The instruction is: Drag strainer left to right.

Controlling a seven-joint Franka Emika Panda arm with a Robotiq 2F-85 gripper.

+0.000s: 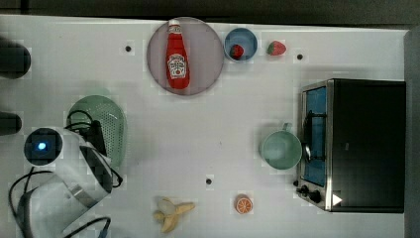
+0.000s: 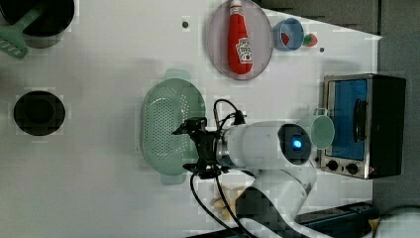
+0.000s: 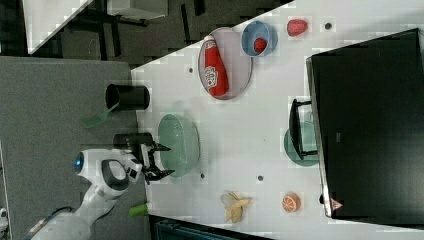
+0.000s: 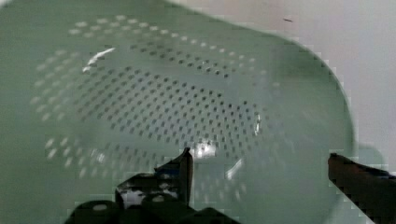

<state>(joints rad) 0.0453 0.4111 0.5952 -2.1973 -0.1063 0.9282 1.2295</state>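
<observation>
Over the strainer on the table, the gripper hovers with jaws spread wide, holding nothing.

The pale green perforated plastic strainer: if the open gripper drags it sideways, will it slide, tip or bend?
The pale green perforated plastic strainer looks thin-walled, so probably light and stiff. Its wide, shallow oval bowl should resist tipping. On the smooth white table it will likely slide easily, perhaps swivelling if the gripper hooks one side.
</observation>
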